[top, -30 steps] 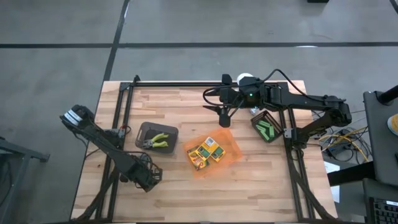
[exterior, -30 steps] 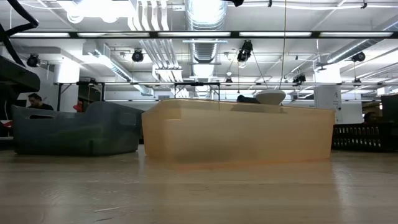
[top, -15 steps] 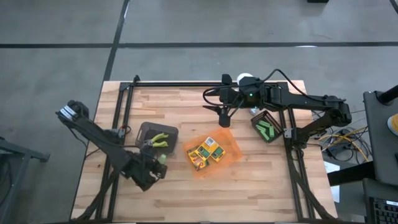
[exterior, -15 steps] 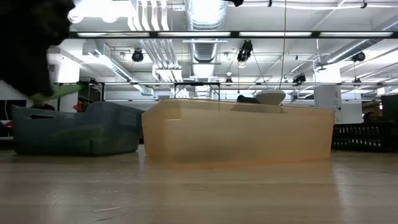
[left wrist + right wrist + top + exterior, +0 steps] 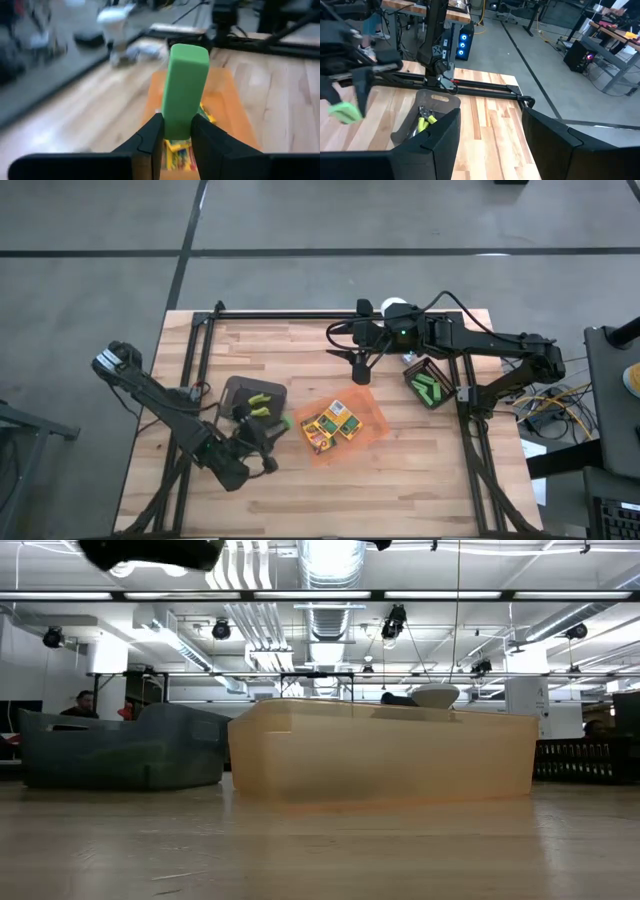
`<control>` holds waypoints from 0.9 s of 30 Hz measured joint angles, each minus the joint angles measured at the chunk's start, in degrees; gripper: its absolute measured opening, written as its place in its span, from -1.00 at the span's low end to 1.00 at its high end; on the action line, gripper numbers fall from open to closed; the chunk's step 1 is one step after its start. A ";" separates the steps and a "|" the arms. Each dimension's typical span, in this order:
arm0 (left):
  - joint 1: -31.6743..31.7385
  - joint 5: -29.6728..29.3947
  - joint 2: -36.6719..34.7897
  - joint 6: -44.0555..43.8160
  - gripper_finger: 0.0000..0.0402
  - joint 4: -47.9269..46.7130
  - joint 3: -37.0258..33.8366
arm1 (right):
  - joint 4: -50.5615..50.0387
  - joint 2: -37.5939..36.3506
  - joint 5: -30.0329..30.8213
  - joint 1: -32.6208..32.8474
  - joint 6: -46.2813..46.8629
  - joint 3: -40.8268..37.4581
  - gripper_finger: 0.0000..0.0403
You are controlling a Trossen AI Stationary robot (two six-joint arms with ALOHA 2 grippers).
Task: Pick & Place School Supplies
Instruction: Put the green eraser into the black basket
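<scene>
Clearly left tool (image 5: pixel 172 135) pinches a green piece (image 5: pixel 183 90); right tool (image 5: pixel 490 135) gapes empty.

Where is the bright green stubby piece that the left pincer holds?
In the high view the bright green stubby piece is clamped in the left pincer, at the table's left front, between the dark grey tool tray and the orange translucent flat tray.

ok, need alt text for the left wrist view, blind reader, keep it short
The left gripper is shut on a bright green stubby piece, which stands up from between its two dark fingers. Beyond it on the wooden table lies an orange tray with yellow-and-green crayon boxes inside; the far background is blurred.
</scene>
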 joint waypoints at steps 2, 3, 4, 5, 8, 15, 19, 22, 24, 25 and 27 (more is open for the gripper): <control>0.17 -0.07 0.00 9.75 -0.56 4.22 0.00 | 0.00 0.00 0.00 0.01 0.00 0.00 0.02; 0.15 -0.01 0.00 13.44 -0.56 5.44 0.00 | 0.00 0.00 0.00 0.02 0.00 0.00 0.02; 0.15 0.01 0.00 16.15 -0.56 6.72 0.00 | 0.00 0.00 0.00 0.01 0.00 0.00 0.02; 0.17 0.06 0.00 18.12 -0.56 7.84 0.00 | 0.00 0.00 0.00 0.01 0.00 0.00 0.02; 0.67 0.10 0.00 19.34 -0.56 10.34 0.00 | 0.00 0.00 0.00 -0.01 0.00 0.00 0.02; 4.16 3.39 0.00 16.06 -0.56 16.82 0.00 | 0.00 0.00 0.00 -0.01 0.00 0.00 0.02; 6.79 12.18 0.00 19.50 -0.56 17.28 0.28 | 0.00 0.00 0.00 0.00 0.00 0.00 0.02; 8.94 19.28 0.00 20.97 -0.56 17.27 0.33 | 0.00 0.00 0.00 0.01 0.00 0.00 0.02; 10.54 22.23 0.00 21.30 -0.56 17.32 0.33 | 0.00 0.00 0.00 0.01 0.00 0.00 0.02; 11.38 23.00 0.00 21.30 -0.56 17.37 0.33 | 0.00 0.00 0.00 0.01 0.00 0.00 0.02; 12.79 23.40 0.00 21.31 -0.56 17.38 0.33 | 0.00 0.00 0.00 0.00 0.00 0.00 0.02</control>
